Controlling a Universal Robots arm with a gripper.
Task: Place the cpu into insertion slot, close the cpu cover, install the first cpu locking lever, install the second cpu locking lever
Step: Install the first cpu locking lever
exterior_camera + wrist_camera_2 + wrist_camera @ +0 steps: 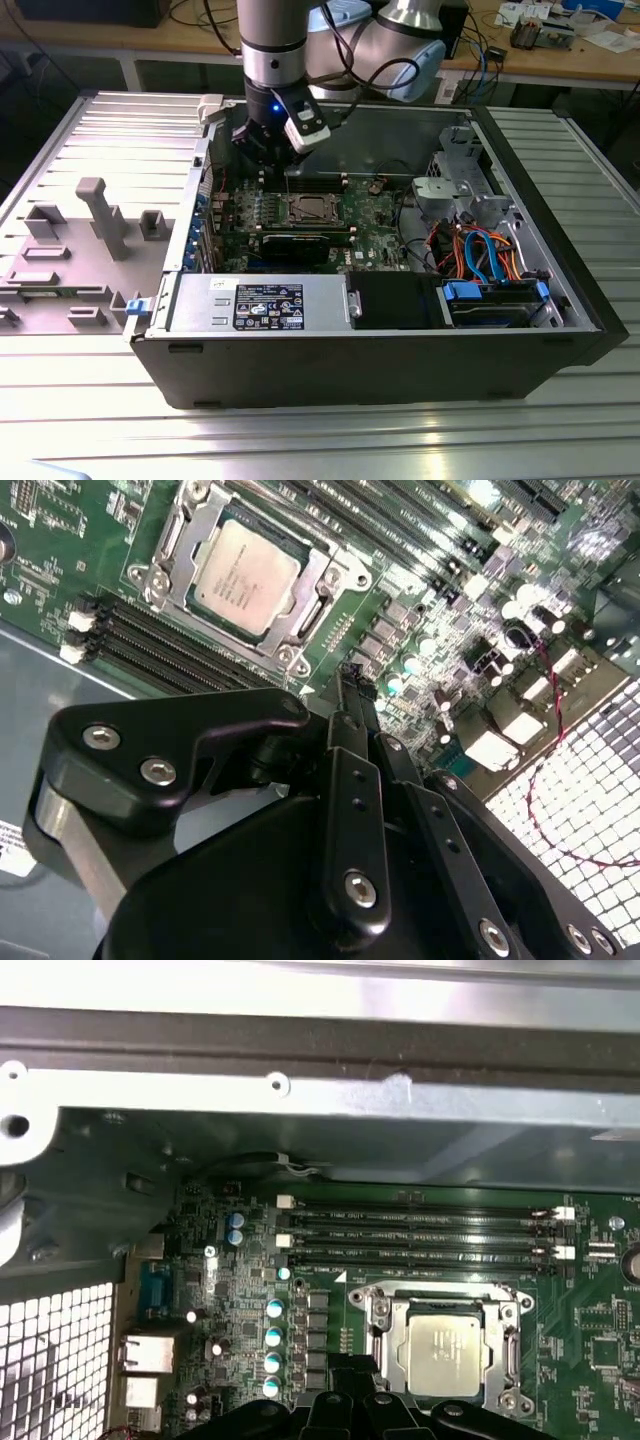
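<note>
One cpu [245, 575] lies flat in the insertion slot [291, 208] of an open computer case [400, 370]. The cpu cover [185, 545] is folded down around it, so the chip's grey top shows through the cover's window. The gripper [348, 675] hangs over the motherboard [600, 1360] with its fingers [352, 780] pressed together into one narrow tip and nothing between them. The socket sits just ahead of that tip and below it, near but not touching. The memory slots [420, 1230] run beyond the socket, on its far side from the fingers.

With the chip seated and the cover down, the work appears to have reached the locking levers. Whether either lever is already hooked cannot be made out.

For this step the clenched tip looks like the right tool:
- It should bear on a lever's free end only, not on the cover or the chip.
- The lever has to go down and then sideways under its catch, in one steady sweep.
- The tip must stay off the row of small capacitors beside the fingers.
- The cover needs to stay flat while the lever is pushed.
</note>
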